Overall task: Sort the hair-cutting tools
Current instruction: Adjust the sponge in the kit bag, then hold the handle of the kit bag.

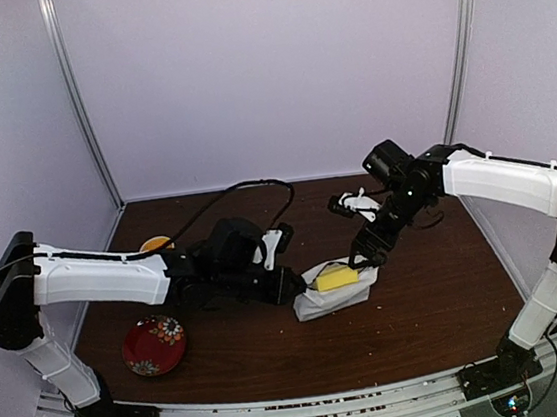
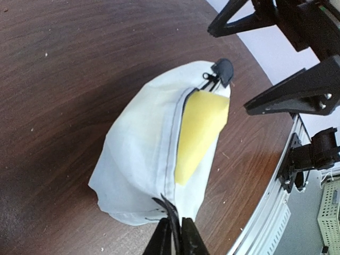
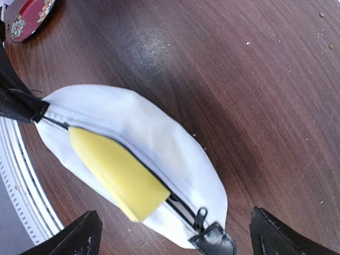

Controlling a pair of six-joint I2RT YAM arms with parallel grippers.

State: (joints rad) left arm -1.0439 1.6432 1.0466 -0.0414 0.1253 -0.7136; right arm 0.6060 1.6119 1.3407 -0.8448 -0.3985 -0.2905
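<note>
On the tabletop point(image 1: 449, 290) the left end effector point(image 2: 172, 239) pinches one end of the limp white pouch point(image 2: 138, 159), the right end effector point(image 1: 363, 255) hangs spread above its squashy yellow sponge point(image 2: 199, 133), and the stiff, slippery hair-cutting tools point(image 1: 351, 203) seem bunched beyond, best gripped by their handles.
</note>
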